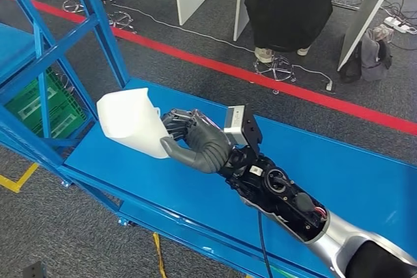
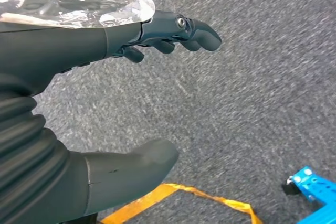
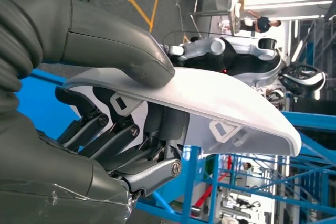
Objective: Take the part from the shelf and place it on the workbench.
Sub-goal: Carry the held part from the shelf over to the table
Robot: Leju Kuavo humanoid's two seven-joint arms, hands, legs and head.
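One hand carries the load: our right hand [image 1: 199, 142] grips the white part [image 1: 130, 122], thumb pressed on its curved outer shell [image 3: 206, 95] and the darker fingers [image 3: 118, 140] curled inside. We hold the part well above the blue workbench [image 1: 344, 174], near the end that meets the blue shelf frame [image 1: 44, 50]; its lower edge does not touch the surface. Our left hand [image 2: 130, 93] hangs over grey carpet, fingers apart and holding nothing, beside a strip of yellow floor tape [image 2: 198, 198]. Beyond the bench, a red floor line [image 1: 295, 86] and a seated person [image 1: 300, 4]. We judge the part taken from the shelf; setting down and release remain.
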